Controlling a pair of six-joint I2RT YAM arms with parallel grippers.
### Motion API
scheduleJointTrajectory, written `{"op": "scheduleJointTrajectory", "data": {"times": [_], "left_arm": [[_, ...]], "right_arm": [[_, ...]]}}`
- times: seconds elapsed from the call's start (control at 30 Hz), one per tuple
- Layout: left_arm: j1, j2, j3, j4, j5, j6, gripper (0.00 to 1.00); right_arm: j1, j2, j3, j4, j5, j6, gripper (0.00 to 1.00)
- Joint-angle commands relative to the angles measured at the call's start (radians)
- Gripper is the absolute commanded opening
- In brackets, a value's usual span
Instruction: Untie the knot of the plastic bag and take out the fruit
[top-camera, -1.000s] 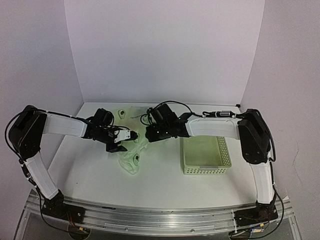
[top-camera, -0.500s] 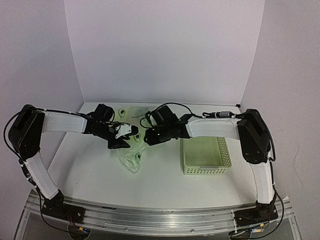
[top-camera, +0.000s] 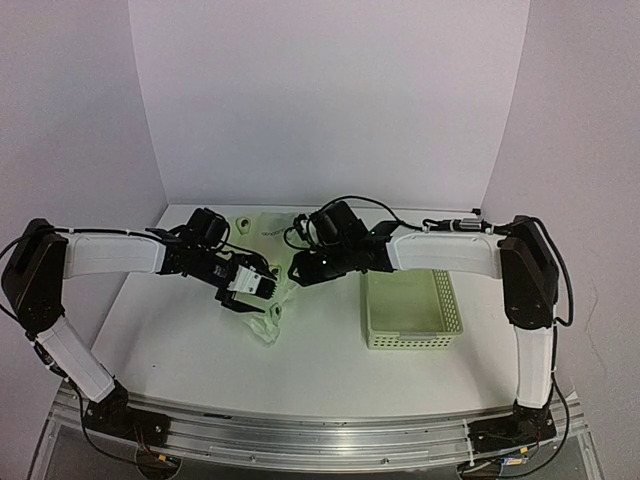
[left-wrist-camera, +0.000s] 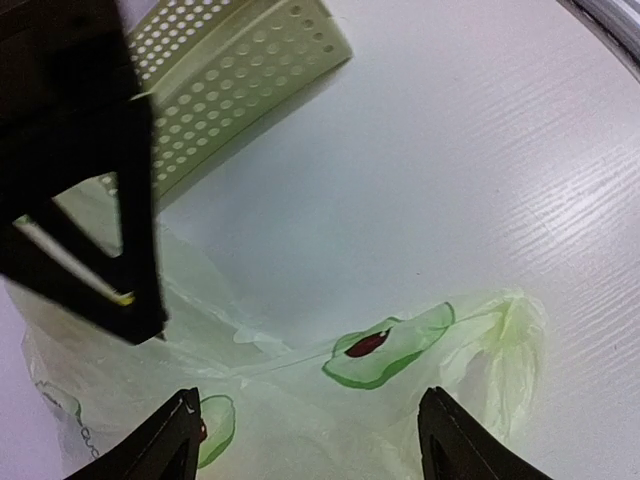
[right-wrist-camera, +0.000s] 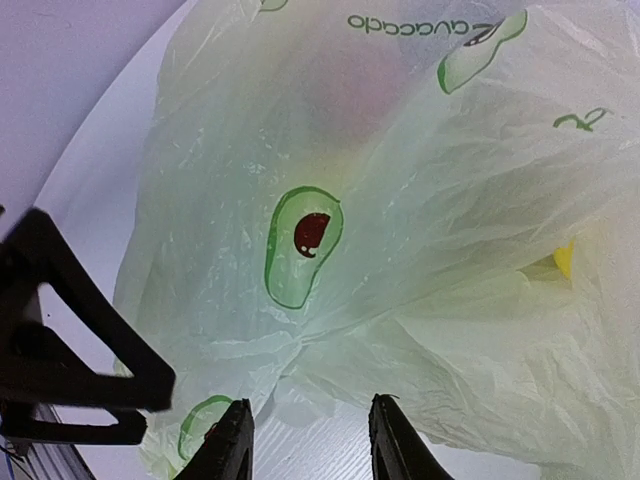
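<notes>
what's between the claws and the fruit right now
Only the plastic bag itself. In the right wrist view the fruit shows as a yellow patch through its film. The right claw and left claw both stand open over the plastic, with nothing else between.

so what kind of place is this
Probably a robot lab test cell: white walls box in a white table, the left arm and right arm are bolted to a metal rail, and a plastic bag and basket are the props.

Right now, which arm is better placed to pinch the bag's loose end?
Left, probably: left end effector is wide open astride the plastic bag's loose end; right end effector is narrower, further off.
</notes>
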Motion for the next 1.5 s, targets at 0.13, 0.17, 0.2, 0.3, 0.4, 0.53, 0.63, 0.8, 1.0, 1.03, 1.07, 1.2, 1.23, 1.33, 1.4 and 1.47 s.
{"op": "scheduleJointTrajectory", "data": {"times": [0.13,0.17,0.2,0.3,0.4,0.53,0.63,0.8,1.0,1.03,1.07,1.2,1.23,1.33,1.4,1.47], "left_arm": [[-0.082,0.063,-0.008,-0.022,-0.108,0.227,0.77],[-0.087,0.071,-0.008,-0.013,-0.117,0.228,0.78],[-0.091,0.079,-0.009,0.0,-0.125,0.228,0.78],[-0.097,0.095,-0.016,0.044,-0.146,0.232,0.78],[-0.097,0.103,-0.059,0.149,-0.196,0.256,0.75],[-0.098,0.096,-0.134,0.374,-0.209,0.277,0.66],[-0.097,0.083,-0.175,0.518,-0.188,0.275,0.51],[-0.096,0.026,-0.175,0.616,-0.19,0.12,0.03],[-0.027,-0.102,-0.059,0.536,-0.187,-0.253,0.0],[-0.004,-0.121,-0.051,0.531,-0.18,-0.303,0.0],[0.022,-0.142,-0.041,0.516,-0.169,-0.364,0.0],[0.099,-0.203,0.036,0.402,-0.093,-0.582,0.0],[0.103,-0.217,0.034,0.398,-0.09,-0.617,0.0],[0.104,-0.272,-0.02,0.409,-0.03,-0.635,0.0],[0.103,-0.297,-0.067,0.445,-0.009,-0.651,0.0],[0.104,-0.303,-0.077,0.449,-0.003,-0.675,0.0]], "right_arm": [[-0.001,-0.035,-0.006,0.009,0.023,-0.014,0.37],[-0.001,-0.031,-0.003,0.009,0.023,-0.016,0.37],[-0.001,-0.026,0.001,0.009,0.022,-0.016,0.37],[0.0,-0.008,0.012,0.009,0.013,-0.013,0.38],[-0.001,0.003,0.014,0.009,0.013,-0.01,0.37],[-0.001,0.012,0.02,0.009,0.009,-0.01,0.37],[-0.001,0.013,0.026,0.009,0.008,-0.013,0.37],[-0.005,-0.005,0.016,0.01,0.024,-0.016,0.38],[-0.013,-0.029,0.04,0.022,0.022,-0.009,0.38],[-0.013,-0.03,0.049,0.027,0.019,-0.01,0.37],[-0.013,-0.031,0.057,0.033,0.014,-0.01,0.37],[-0.013,-0.03,0.068,0.081,-0.004,-0.01,0.36],[-0.013,-0.025,0.076,0.096,-0.008,-0.012,0.36],[-0.011,0.006,0.118,0.133,-0.022,-0.019,0.35],[-0.011,0.041,0.158,0.159,-0.056,-0.01,0.34],[-0.009,0.092,0.209,0.173,-0.075,-0.003,0.33]]}}
